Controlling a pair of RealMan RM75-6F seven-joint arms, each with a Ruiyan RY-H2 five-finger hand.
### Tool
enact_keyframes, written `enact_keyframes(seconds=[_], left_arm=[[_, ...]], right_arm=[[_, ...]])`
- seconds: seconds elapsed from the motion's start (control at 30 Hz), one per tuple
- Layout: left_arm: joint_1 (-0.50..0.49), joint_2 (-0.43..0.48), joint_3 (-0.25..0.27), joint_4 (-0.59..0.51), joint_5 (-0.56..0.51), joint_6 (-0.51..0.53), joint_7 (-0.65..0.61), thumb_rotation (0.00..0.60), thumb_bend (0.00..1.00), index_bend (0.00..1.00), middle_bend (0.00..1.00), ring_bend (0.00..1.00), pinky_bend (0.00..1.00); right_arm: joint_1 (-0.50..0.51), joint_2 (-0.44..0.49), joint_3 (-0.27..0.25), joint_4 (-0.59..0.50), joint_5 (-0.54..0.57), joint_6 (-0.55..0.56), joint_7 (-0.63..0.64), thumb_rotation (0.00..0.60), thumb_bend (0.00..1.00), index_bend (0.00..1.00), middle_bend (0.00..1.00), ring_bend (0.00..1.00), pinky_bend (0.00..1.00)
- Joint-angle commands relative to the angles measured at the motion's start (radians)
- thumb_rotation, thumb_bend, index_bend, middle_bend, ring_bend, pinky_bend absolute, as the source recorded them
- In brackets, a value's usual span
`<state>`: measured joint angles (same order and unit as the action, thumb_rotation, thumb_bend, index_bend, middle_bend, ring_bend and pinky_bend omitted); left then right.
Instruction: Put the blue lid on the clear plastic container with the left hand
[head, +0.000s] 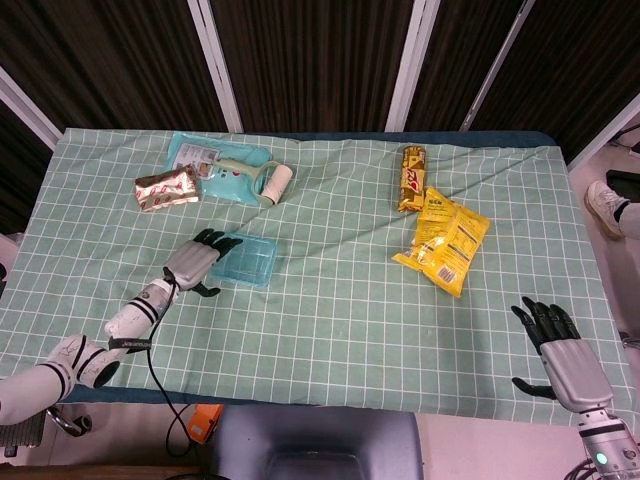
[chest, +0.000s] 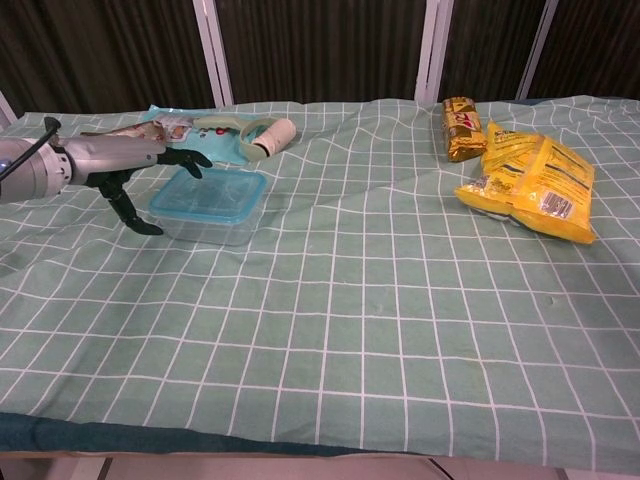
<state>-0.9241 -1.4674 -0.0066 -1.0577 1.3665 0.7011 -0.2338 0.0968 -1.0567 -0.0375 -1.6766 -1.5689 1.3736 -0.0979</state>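
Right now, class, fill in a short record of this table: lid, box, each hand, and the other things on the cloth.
lid: blue lid sits on the clear box
left hand: left hand open, beside the box, holding nothing
right hand: right hand open, near table edge, away from everything
snacks: yellow bag, brown packet
far left: roller, silver packet

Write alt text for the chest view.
A clear container with its blue lid on sits on a green checked tablecloth, the robot's left hand open just to its left, fingertips at the lid's edge. Behind lies a lint roller; at the right, a yellow snack bag and a brown packet.
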Motion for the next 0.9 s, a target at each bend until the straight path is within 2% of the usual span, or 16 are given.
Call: enact_keyframes(seconds=[0.03,0.47,0.9], left_arm=[[-0.001,-0.003,-0.002,0.011,-0.002,-0.021,0.005,0.6,0.21,0.0,0.13,0.0,0.0],[0.005,-0.008,-0.002,0.01,0.021,-0.054,0.003,0.6,0.21,0.0,0.23,0.0,0.0],[0.015,-0.018,-0.002,0.015,0.032,-0.057,0.009,0.6,0.21,0.0,0.23,0.0,0.0]], right_arm=[[0.0,0.0,0.001,0.0,0.002,0.0,-0.001,0.6,0.2,0.0,0.0,0.0,0.0],[0.001,-0.001,0.004,-0.003,0.008,-0.003,-0.005,0.6,0.2,0.0,0.0,0.0,0.0],[-0.002,0.002,0.003,-0.003,0.003,0.002,0.001,0.6,0.2,0.0,0.0,0.0,0.0]])
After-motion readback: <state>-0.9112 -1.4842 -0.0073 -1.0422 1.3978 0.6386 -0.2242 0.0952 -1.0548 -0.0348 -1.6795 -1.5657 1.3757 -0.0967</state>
